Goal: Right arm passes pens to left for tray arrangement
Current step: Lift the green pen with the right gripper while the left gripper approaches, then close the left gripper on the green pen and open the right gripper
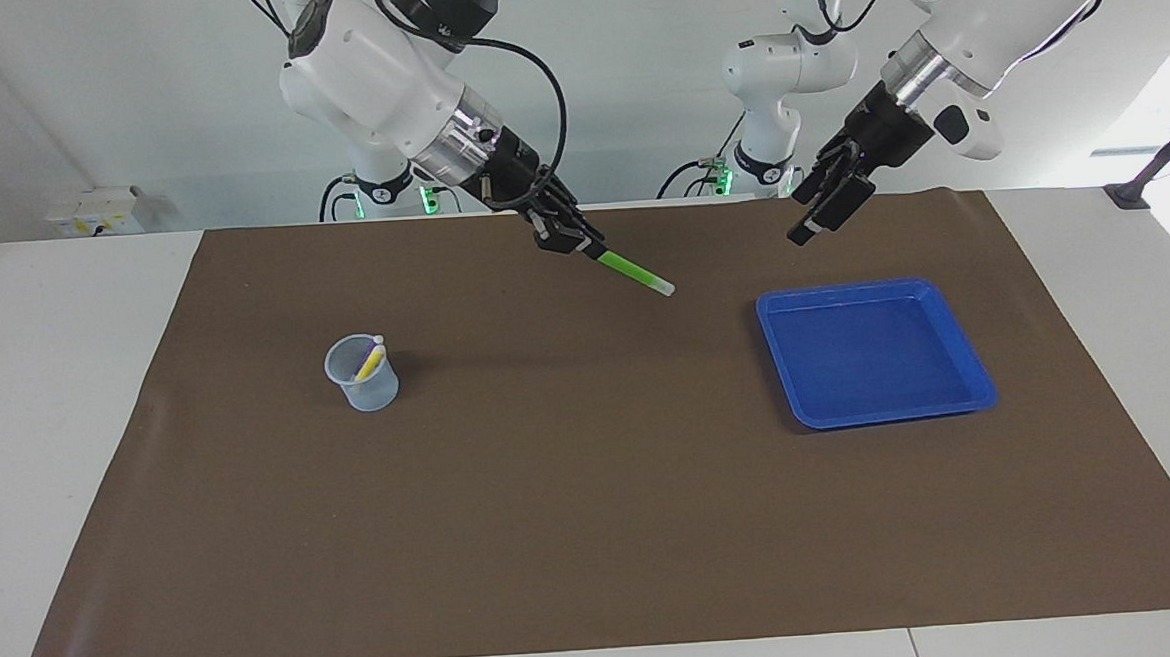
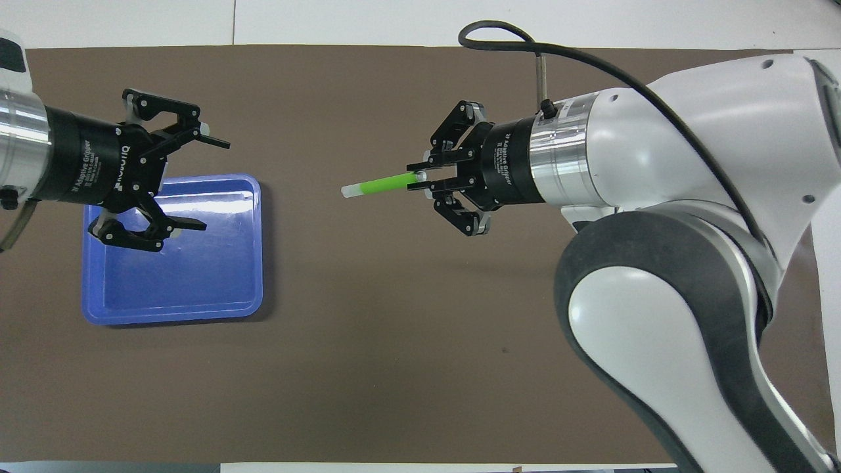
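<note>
A: Green pen, where is it being now?
B: The right gripper is pinching its slim plastic body, up over the matte brown mat.
A: And the tray?
B: Glossy, square, lying on the mat. The left gripper is hanging wide over its rim.

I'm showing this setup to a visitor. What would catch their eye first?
Probably the green pen, held out in the air over the middle of the mat by the right gripper, shut on one end. Next, the left gripper, open and raised over the blue tray at its end of the table. A cup stands at the right arm's end.
</note>
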You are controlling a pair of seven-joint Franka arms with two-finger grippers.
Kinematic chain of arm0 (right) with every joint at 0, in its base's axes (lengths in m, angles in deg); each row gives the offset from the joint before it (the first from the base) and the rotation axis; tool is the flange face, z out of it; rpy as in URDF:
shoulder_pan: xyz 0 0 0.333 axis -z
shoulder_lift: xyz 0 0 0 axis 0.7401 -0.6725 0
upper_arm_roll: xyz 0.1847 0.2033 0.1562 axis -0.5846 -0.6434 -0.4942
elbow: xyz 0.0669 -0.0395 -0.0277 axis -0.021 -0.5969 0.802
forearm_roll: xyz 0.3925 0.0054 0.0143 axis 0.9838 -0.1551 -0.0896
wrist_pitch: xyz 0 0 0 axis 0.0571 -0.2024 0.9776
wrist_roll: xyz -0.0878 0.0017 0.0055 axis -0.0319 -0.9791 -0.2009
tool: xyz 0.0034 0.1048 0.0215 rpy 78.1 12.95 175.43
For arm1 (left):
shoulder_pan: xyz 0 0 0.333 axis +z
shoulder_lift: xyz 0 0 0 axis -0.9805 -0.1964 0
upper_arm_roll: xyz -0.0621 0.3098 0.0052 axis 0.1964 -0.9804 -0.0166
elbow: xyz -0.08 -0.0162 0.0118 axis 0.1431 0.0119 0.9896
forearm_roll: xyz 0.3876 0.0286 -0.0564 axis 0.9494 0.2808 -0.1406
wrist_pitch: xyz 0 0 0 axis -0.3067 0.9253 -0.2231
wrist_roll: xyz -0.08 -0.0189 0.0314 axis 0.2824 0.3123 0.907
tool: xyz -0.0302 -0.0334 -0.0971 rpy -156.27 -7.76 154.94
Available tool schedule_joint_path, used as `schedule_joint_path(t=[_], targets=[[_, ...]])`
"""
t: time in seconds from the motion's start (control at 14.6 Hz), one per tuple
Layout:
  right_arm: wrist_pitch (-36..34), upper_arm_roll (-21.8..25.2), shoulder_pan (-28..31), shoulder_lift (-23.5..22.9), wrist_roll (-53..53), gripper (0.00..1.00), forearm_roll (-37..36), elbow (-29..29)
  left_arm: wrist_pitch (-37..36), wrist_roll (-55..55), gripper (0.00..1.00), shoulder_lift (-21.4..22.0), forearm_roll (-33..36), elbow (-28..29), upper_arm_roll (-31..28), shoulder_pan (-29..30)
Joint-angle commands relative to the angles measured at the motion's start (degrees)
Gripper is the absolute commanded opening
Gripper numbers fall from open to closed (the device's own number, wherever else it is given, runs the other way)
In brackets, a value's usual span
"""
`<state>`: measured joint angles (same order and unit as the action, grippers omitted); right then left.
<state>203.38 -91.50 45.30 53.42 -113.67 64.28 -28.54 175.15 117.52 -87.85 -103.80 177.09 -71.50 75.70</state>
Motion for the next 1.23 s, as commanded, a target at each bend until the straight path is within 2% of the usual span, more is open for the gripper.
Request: schedule_joint_path(t=[0.0,0.21,0.41,0.62,1.16], targets=[[2.67,-2.07,0.51,-1.12,-3.22,0.0,3.16,0.54,4.05,10.09,1.0,1.61,-1.56,3.22,-0.36,-3.08],[2.76,-3.31,0.51,-1.39,-5.33,0.0,3.43,0.72,9.22,21.51,1.0,2.66,-3.05,5.94,-0.28,-4.94],[2.76,-3.48,0.43,-1.39,-6.57,0.0,5.28,0.81,12.48,25.93,0.99,4.5,-6.04,10.24,-0.28,-6.07],[2.76,-4.54,0.43,-1.39,-6.57,0.0,5.19,0.81,21.26,29.36,0.99,6.35,-6.22,15.61,-0.19,-7.84],[2.76,-4.63,0.34,-1.3,-6.57,0.0,4.58,0.81,23.03,29.02,0.92,6.53,-6.75,17.46,-0.28,-8.81]])
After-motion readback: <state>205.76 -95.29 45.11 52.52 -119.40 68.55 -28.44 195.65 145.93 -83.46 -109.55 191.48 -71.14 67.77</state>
